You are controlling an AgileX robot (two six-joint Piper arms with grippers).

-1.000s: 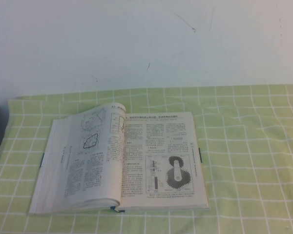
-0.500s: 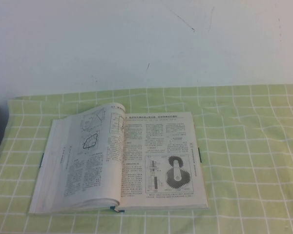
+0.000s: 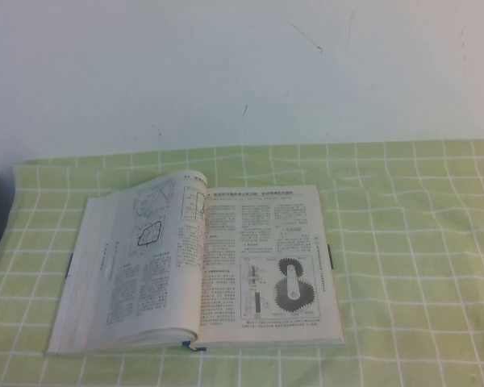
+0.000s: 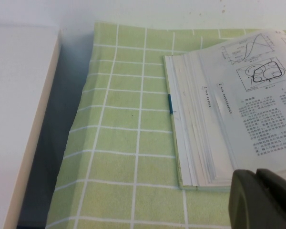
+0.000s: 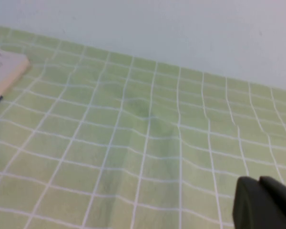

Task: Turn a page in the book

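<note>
Green checked cloth (image 3: 403, 242) fills the lower part of the high view; the book (image 3: 202, 270) lies open left of centre, spine running top to bottom, the page (image 3: 157, 258) arched on its left half, neither arm visible. Left wrist view adds the left gripper (image 4: 264, 200) at lower right near the book's corner. Right wrist view shows the right gripper (image 5: 264, 202) above bare cloth. Both grippers are closed and empty.

The book (image 3: 202, 270) is matt greyish-white paper, its turned page (image 3: 153, 250) thin and smooth, curling at the upper middle of the frame. The cloth (image 3: 403, 242) under it is soft green checked fabric, rippled. The wall (image 3: 242, 72) looks matt white, lightly scuffed. Left gripper (image 4: 264, 198) and right gripper (image 5: 264, 202), each at a wrist frame's lower right, look dark matt plastic
</note>
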